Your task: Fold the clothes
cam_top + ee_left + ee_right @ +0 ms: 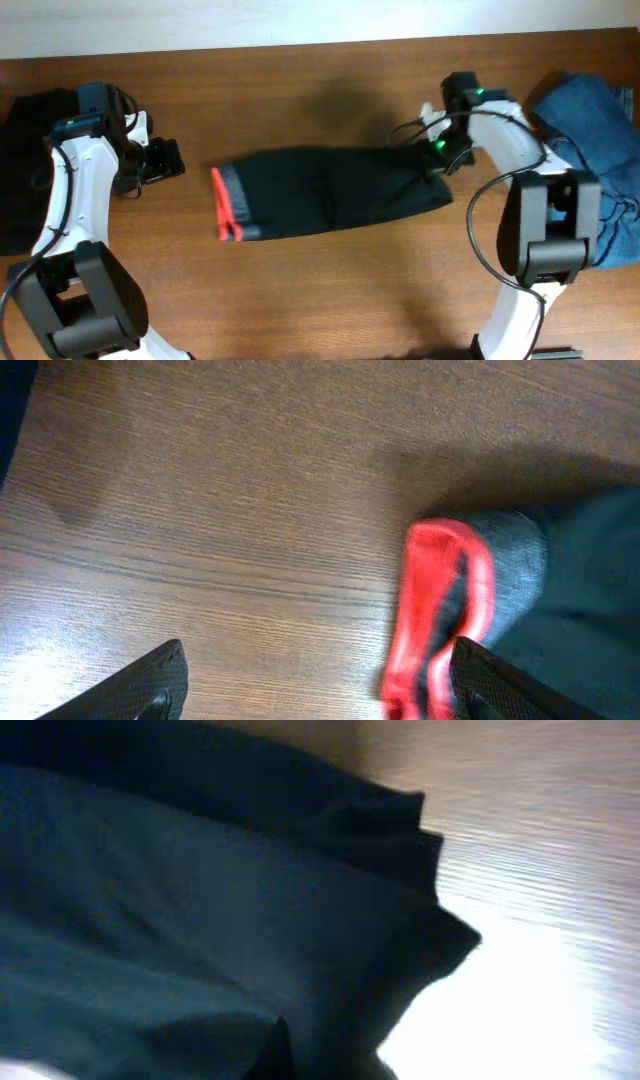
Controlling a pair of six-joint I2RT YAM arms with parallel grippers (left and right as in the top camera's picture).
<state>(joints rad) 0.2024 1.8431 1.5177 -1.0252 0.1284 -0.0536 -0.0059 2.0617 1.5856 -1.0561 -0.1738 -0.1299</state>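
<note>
The clothes (330, 190), black trousers, lie folded across the middle of the table, with the grey waistband and its red stripe (224, 205) at the left end. My left gripper (165, 160) hovers open just left of that waistband. In the left wrist view its gripper (318, 660) spans bare wood, and the red stripe (440, 610) lies by the right finger. My right gripper (432, 155) sits at the far right corner of the trousers, shut on the fabric. Black cloth (200, 900) fills the right wrist view, puckering toward the hidden fingers.
A blue denim garment (590, 130) is heaped at the right edge, behind the right arm. A dark cloth (25, 170) lies at the far left edge. The wooden table (330, 300) ends at a white wall along the back.
</note>
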